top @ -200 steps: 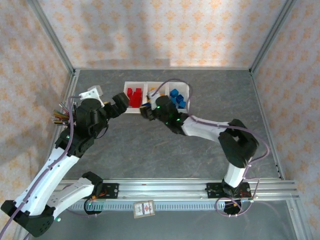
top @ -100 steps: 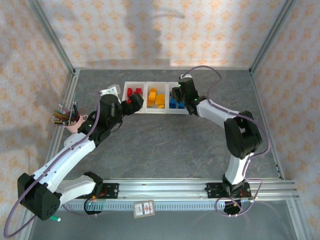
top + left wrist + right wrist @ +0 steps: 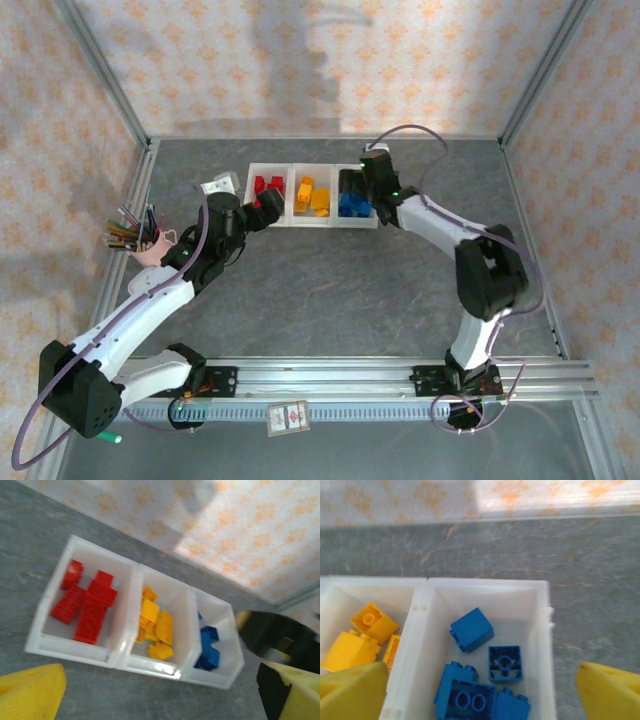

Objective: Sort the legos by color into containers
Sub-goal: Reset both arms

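Observation:
The containers are three joined white bins at the table's far middle. Red legos lie in the left bin, orange-yellow legos in the middle one, blue legos in the right one. My right gripper hangs open over the blue bin; in the right wrist view its yellow fingertips flank several blue legos inside the bin's walls, and nothing is held. My left gripper stands open just in front of the red bin, its fingertips apart with bare table between them.
A pink cup of pens stands left of my left arm. Metal frame posts and patterned walls close in the table on three sides. A small card lies by the near rail. In the left wrist view, the dark right gripper looms beside the blue bin.
My right gripper swung from in front of the middle bin to over the blue bin, then opened. My left arm stretched toward the red bin and moved lower.

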Controlling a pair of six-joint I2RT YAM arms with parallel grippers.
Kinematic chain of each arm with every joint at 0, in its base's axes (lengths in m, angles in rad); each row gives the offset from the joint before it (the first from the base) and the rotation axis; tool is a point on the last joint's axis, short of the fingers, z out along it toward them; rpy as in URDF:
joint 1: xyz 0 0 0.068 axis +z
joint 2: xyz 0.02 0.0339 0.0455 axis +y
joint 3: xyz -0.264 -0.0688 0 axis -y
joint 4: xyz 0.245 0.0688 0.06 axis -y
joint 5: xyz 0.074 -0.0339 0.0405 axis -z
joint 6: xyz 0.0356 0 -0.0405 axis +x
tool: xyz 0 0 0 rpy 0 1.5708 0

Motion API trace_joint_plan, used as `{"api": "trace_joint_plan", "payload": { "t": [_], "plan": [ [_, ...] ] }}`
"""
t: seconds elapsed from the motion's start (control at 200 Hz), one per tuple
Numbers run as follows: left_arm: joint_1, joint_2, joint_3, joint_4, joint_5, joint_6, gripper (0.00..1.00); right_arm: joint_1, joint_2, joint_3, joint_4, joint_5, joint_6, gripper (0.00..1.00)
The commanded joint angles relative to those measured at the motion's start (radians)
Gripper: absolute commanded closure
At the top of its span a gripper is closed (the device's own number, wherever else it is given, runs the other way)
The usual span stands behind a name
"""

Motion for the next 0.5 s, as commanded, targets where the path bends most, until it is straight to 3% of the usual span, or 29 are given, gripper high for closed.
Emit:
{"api": "trace_joint_plan", "payload": {
  "t": [0.0,0.205,0.335,0.496],
  "plan": [
    [0.018,-0.018,-0.034,0.043,-0.231,0.094,0.01,-0.039,-0.175,-0.098,0.012,0.170,0.046,0.00],
    [0.117,-0.030,-0.209,0.261,-0.470,0.272,0.01,-0.224,-0.409,-0.445,0.138,0.436,0.113,0.00],
    [0.174,-0.044,-0.345,0.481,-0.490,0.419,0.01,-0.339,-0.477,-0.679,0.352,0.455,0.088,0.00],
    [0.244,0.004,-0.480,0.721,-0.403,0.533,0.01,-0.363,-0.403,-0.850,0.678,0.408,-0.047,0.00]
  ]
}}
